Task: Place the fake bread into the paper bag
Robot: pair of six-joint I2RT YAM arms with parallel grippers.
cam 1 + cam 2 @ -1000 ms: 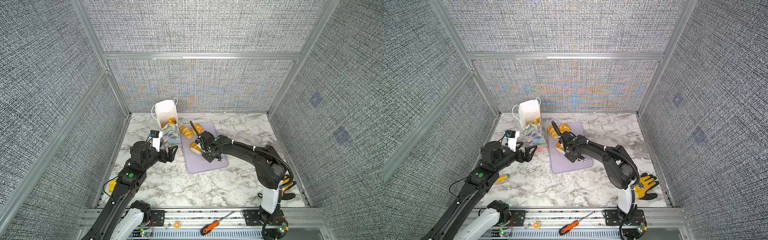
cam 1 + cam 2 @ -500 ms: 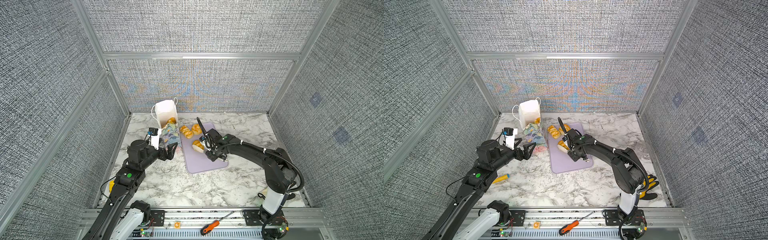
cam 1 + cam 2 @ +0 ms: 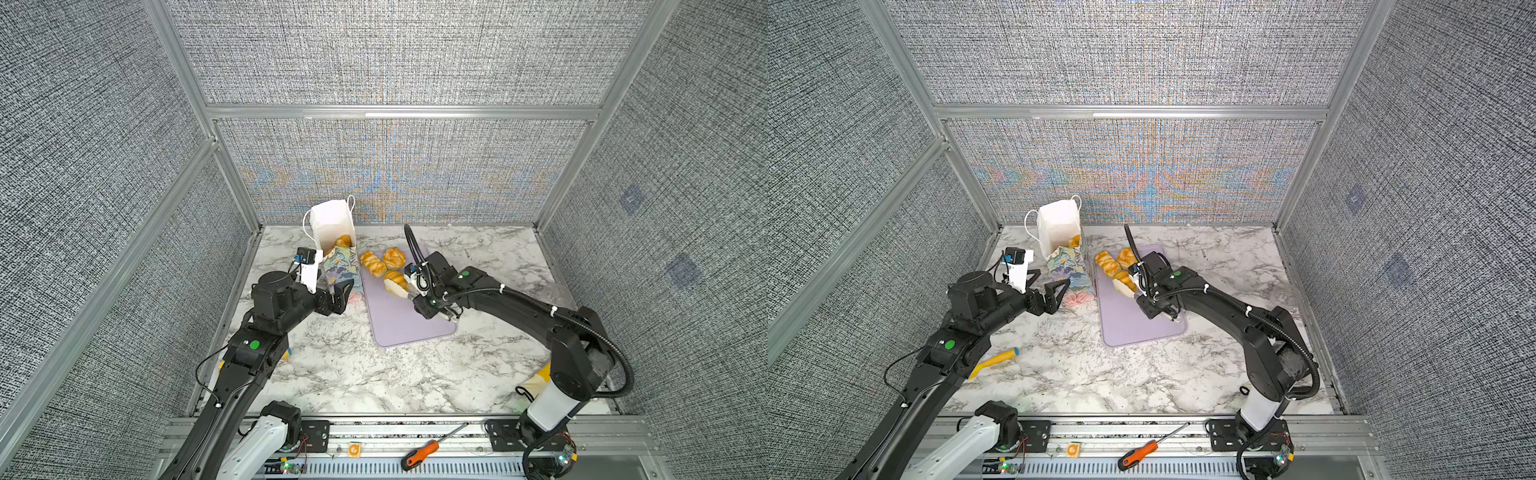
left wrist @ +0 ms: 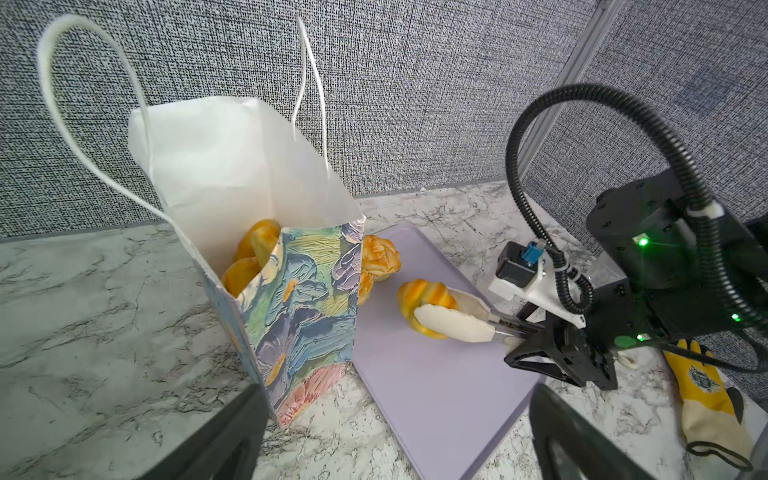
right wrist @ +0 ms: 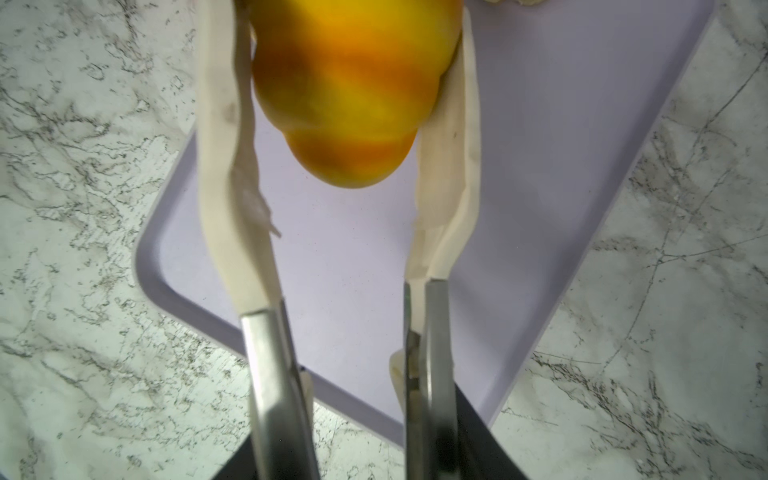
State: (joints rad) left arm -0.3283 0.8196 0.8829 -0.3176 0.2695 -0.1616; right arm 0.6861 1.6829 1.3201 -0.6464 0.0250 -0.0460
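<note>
The glossy, brown-striped croissant (image 4: 424, 293) sat clamped between the right gripper's (image 4: 436, 303) cream rubbery fingers, seemingly lifted off the smooth lilac tray (image 4: 436, 395) since a second earlier. The floral paper bag (image 4: 299, 299) stood just beside, pastries (image 4: 249, 266) inside; the left gripper (image 3: 1053, 276) gaped wide.

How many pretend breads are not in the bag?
3. A long pastry and a round pastry lie side by side on the lilac tray; the right hand grips the third pastry over it. Others could hide behind the paper bag.
</note>
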